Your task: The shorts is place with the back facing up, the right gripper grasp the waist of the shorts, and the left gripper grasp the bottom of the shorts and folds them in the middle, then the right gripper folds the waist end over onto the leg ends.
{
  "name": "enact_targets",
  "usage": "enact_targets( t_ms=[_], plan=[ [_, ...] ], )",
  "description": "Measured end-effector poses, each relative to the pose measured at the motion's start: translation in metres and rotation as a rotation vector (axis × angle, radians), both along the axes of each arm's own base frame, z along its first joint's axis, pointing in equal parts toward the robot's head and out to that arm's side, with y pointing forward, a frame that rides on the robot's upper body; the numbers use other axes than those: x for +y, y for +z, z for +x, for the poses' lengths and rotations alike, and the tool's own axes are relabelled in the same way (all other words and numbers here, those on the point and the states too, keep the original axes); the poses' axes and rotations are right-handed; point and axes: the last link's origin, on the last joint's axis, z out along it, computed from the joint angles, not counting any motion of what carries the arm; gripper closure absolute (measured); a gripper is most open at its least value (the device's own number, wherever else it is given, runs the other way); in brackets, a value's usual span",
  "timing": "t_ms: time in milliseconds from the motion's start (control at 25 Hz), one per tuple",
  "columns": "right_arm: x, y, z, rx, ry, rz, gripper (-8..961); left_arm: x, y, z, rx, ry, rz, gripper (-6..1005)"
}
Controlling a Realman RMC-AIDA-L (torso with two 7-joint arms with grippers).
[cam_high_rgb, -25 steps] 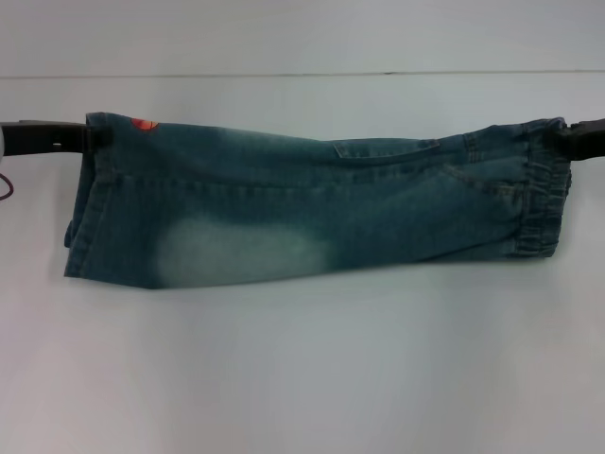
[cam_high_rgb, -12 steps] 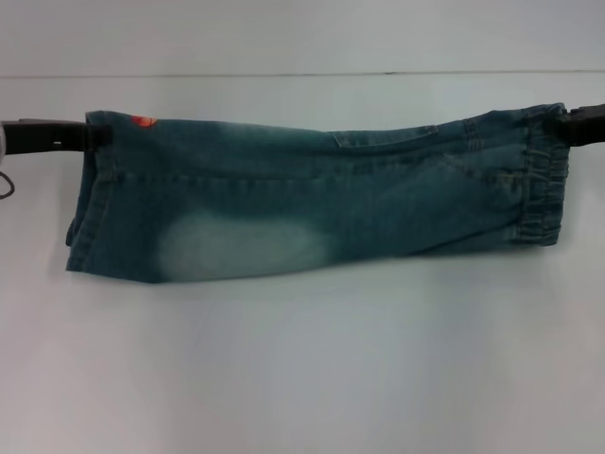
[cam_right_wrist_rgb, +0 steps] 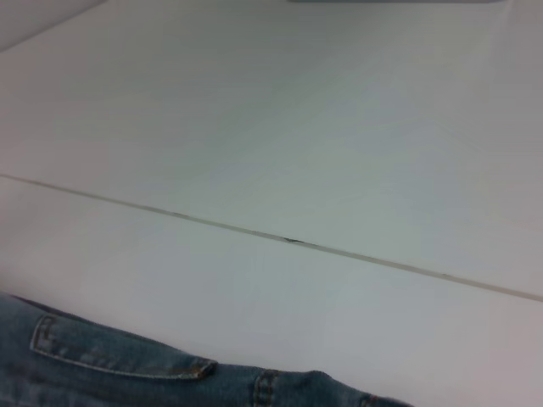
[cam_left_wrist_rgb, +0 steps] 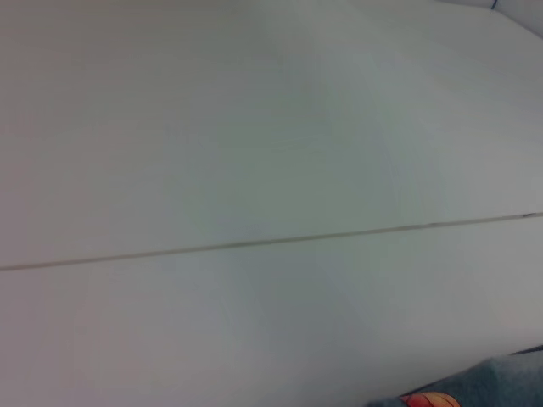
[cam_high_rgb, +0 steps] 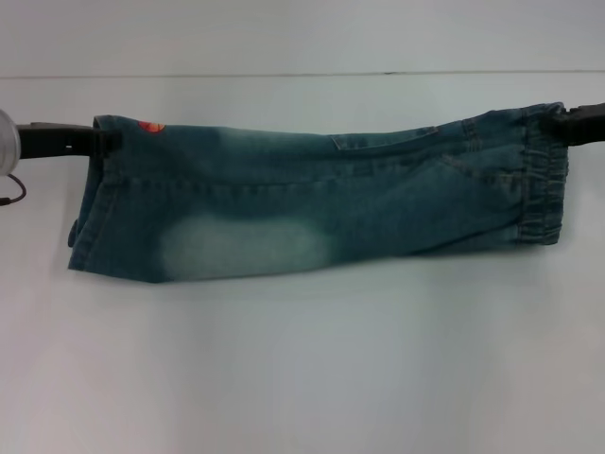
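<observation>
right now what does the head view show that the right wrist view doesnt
Only the head view shows the whole shorts folded lengthwise, with the left gripper at the hem end, the right gripper at the elastic waistband, a pale bleached patch and a bit of the orange embroidery. Only the right wrist view shows the back pocket's stitched edge close up. Both show the denim, the white table and its thin dark seam line.

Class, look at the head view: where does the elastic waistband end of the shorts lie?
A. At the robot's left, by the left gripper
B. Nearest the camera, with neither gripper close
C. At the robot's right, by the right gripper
C: the gathered waistband of the shorts sits beside the right gripper; the left gripper is at the hem end.
</observation>
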Motion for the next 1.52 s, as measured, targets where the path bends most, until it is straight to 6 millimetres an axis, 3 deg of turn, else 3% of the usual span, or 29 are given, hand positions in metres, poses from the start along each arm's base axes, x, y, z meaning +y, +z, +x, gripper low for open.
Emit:
enact_targets(
  t_ms=[200, 360, 440, 560, 1000, 1520],
  plan=[
    [-0.001, -0.005, -0.002, -0.013, 0.009, -0.024, 855, 0.001, -0.009, -0.001, 0.040, 0.012, 0.011, 951],
    [-0.003, -0.010, -0.003, -0.015, -0.012, -0.052, 718, 0.002, -0.014, 0.000, 0.062, 0.011, 0.035, 900],
    [-0.003, -0.012, -0.002, -0.011, -0.032, -0.054, 649, 0.003, -0.014, 0.001, 0.065, 0.010, 0.048, 824],
    [-0.004, -0.011, -0.001, -0.004, -0.050, -0.048, 415, 0.004, -0.012, 0.002, 0.070, 0.010, 0.061, 710],
    [-0.010, -0.007, -0.003, 0.021, -0.056, -0.016, 240, 0.003, -0.009, 0.000, 0.068, 0.017, 0.065, 246],
    [-0.024, 0.000, 0.005, 0.056, -0.093, 0.032, 72, 0.003, -0.008, 0.004, 0.067, 0.002, 0.046, 112]
  ],
)
